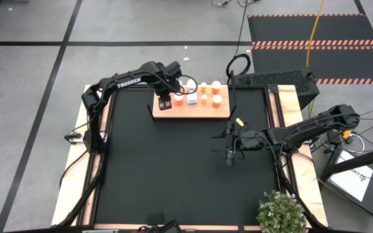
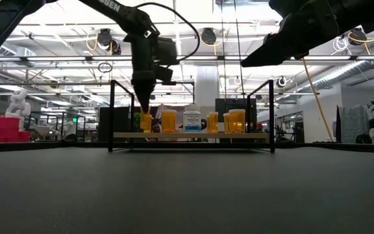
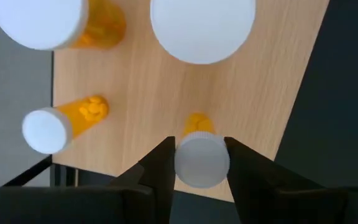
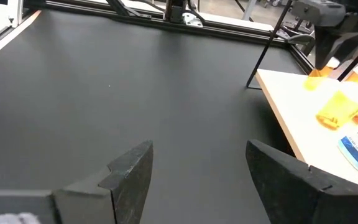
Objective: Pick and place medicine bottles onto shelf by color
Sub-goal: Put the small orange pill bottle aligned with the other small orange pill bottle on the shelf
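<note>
While left end effector grips one, many bottles (at least one white) on shelf.

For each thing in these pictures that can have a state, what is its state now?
Left gripper: shut on the cap of an orange bottle, over the shelf.
Right gripper: open, empty, above the black table.
Orange bottle in the grip: upright, at the shelf's edge.
White bottle: upright on the shelf.
Other orange bottles: upright on the shelf, caps on.
</note>
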`<action>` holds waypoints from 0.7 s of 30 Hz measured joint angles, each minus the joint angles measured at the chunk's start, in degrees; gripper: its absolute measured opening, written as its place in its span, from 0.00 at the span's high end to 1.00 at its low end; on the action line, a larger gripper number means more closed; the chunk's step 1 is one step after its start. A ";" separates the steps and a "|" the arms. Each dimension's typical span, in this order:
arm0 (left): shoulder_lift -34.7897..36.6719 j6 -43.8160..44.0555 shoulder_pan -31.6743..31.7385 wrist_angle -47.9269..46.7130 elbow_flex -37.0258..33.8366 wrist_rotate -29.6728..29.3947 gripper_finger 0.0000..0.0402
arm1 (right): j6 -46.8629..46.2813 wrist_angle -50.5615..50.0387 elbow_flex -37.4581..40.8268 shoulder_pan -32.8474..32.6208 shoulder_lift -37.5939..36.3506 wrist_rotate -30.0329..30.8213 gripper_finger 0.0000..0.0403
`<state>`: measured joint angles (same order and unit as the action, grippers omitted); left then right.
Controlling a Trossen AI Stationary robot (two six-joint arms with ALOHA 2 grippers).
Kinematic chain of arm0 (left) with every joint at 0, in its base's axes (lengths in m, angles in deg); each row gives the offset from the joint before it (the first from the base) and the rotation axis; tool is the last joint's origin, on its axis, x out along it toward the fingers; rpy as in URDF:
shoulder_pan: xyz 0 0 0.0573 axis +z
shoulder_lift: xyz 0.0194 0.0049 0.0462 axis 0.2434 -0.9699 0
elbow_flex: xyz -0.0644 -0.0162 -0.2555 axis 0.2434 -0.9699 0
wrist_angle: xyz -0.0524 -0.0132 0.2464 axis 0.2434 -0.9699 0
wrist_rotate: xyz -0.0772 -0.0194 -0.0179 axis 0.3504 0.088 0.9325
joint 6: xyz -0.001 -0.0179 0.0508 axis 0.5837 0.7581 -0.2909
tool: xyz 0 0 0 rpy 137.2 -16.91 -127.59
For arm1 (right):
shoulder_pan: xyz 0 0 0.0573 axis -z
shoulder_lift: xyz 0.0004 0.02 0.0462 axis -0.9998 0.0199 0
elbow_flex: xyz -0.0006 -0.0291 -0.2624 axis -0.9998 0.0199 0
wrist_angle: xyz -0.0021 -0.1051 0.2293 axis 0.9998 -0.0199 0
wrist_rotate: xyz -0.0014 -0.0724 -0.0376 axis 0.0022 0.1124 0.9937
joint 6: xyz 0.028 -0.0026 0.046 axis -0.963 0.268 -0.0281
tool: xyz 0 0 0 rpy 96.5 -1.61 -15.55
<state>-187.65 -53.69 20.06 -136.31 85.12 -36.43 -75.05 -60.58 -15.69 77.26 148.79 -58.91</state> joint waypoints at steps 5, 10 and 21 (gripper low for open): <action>0.00 0.11 -0.04 0.79 -1.49 0.02 0.68 | 0.00 0.00 0.00 0.00 0.00 0.00 0.38; 0.00 0.11 -0.04 3.47 -2.12 0.00 0.68 | 0.00 0.01 0.00 0.00 0.00 0.00 0.38; 0.00 -1.22 0.72 3.43 -2.12 -0.04 0.68 | 0.00 0.02 0.00 0.00 0.00 0.00 0.38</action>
<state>-187.65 -54.91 20.78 -132.88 82.99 -36.47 -75.06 -60.56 -15.69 77.26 148.79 -58.91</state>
